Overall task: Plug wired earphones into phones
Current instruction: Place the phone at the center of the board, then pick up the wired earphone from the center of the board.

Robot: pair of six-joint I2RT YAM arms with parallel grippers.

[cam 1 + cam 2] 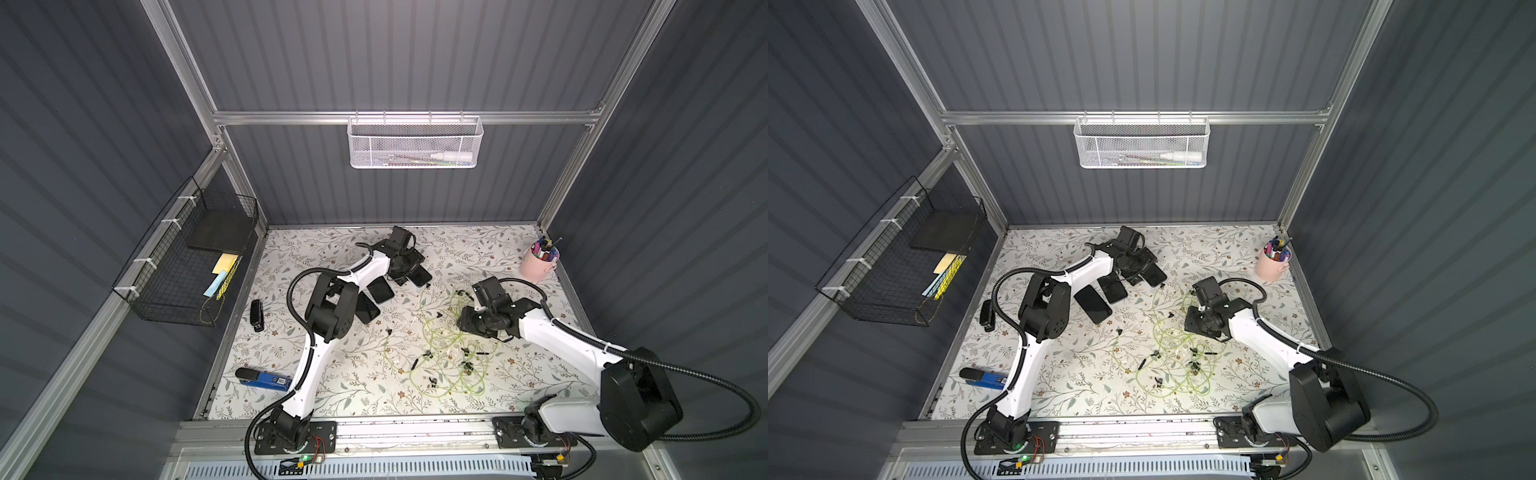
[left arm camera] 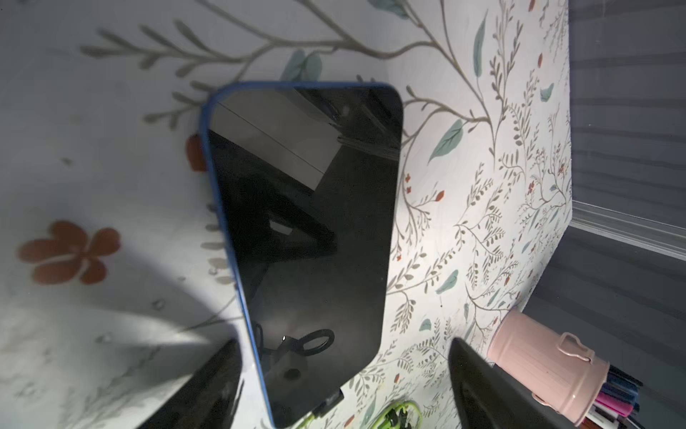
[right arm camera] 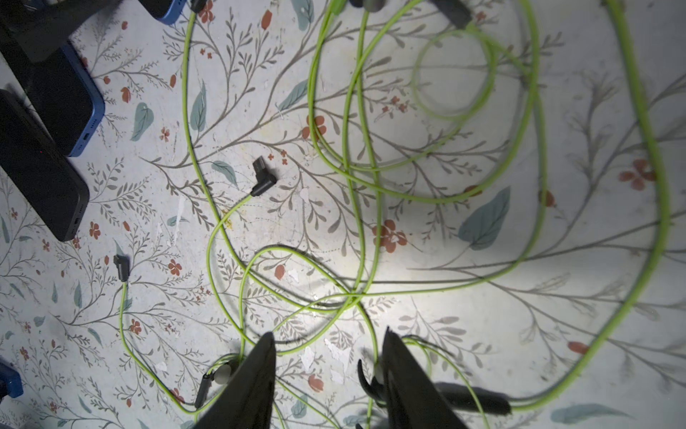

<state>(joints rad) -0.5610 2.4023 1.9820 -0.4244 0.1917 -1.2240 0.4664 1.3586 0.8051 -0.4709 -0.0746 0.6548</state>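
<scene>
Floral-print table inside grey walls carries three phones in a row at upper centre of both top views. The wired earphones lie tangled to their lower right. Left gripper hovers over the farthest phone, fingers spread wide on either side and gripping nothing. A black plug seems to sit at that phone's lower-right end. Right gripper hangs over the tangle, jaws about half apart and empty. Two loose plugs show: the nearer plug lies left of this gripper in the top views, between it and the phones, with its tip turned roughly toward them. The second plug lies farther left. Right arm is nearer both. Cable sets are too tangled to count.
</scene>
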